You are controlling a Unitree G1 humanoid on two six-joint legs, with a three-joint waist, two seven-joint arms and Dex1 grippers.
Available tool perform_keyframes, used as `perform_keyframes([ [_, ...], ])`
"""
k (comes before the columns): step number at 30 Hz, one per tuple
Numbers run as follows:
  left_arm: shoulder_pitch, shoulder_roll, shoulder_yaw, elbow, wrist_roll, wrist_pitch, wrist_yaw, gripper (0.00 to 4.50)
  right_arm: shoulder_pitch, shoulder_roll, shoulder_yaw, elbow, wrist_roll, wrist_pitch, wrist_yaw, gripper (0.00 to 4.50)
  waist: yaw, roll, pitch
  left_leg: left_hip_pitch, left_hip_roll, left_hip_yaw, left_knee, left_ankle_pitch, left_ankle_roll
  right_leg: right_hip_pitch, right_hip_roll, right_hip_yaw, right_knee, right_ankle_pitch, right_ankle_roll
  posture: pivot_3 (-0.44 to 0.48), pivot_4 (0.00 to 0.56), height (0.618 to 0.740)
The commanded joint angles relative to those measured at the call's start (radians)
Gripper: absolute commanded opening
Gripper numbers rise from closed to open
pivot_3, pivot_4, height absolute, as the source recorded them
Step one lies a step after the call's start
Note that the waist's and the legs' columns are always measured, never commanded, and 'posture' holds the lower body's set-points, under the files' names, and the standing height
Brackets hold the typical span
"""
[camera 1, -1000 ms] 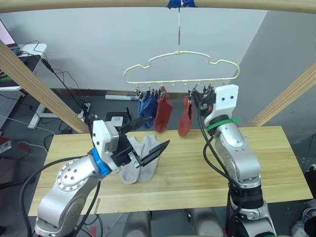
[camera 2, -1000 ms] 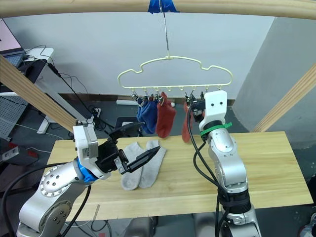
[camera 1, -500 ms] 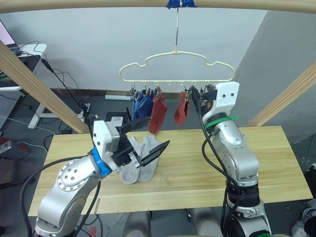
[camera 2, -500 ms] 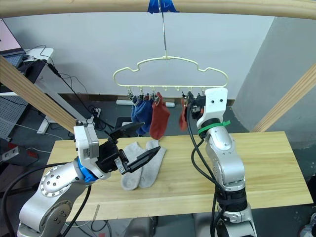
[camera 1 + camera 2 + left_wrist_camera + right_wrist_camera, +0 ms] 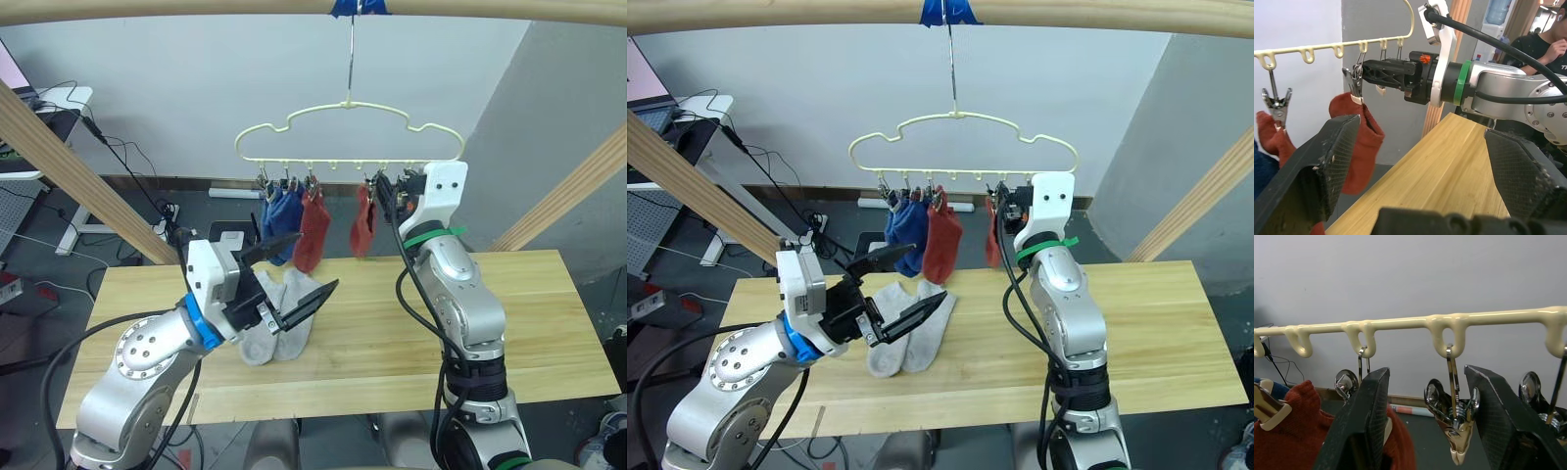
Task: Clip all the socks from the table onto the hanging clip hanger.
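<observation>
From the head: my left gripper (image 5: 292,277) hangs spread and empty over two grey socks (image 5: 277,315) on the table (image 5: 549,313); the hanger (image 5: 348,132), at 12 o'clock, carries blue socks (image 5: 282,211) and red socks (image 5: 313,230).

Right wrist: my right gripper (image 5: 1427,431) gapes around an empty clip (image 5: 1452,423).

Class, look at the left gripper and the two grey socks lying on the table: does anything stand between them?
Nothing visible does. The left gripper hangs open right over the grey socks, which lie side by side on the table.
</observation>
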Motion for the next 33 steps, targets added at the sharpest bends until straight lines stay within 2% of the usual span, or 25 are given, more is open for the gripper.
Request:
perform_keyframes([
  [1, 0.008, -0.008, -0.007, -0.054, 0.001, -0.006, 0.008, 4.5, -0.017, 0.024, -0.013, -0.011, 0.03, 0.001, -0.008, 2.53, 0.0, 0.0, 0.0, 0.0, 0.0, 0.0, 0.0, 0.0, 0.0, 0.0, 0.0, 0.0, 0.0, 0.0, 0.0, -0.052, 0.271, 0.74],
  [30, 0.042, -0.021, -0.009, -0.029, 0.027, -0.046, -0.035, 4.5, -0.035, -0.002, -0.011, -0.028, 0.035, -0.011, -0.015, 2.53, 0.0, 0.0, 0.0, 0.0, 0.0, 0.0, 0.0, 0.0, 0.0, 0.0, 0.0, 0.0, 0.0, 0.0, 0.0, -0.063, 0.279, 0.74],
  [33, 0.043, -0.022, -0.009, -0.027, 0.029, -0.049, -0.037, 4.5, -0.035, -0.003, -0.01, -0.027, 0.036, -0.011, -0.016, 1.93, 0.0, 0.0, 0.0, 0.0, 0.0, 0.0, 0.0, 0.0, 0.0, 0.0, 0.0, 0.0, 0.0, 0.0, 0.0, -0.062, 0.278, 0.74],
])
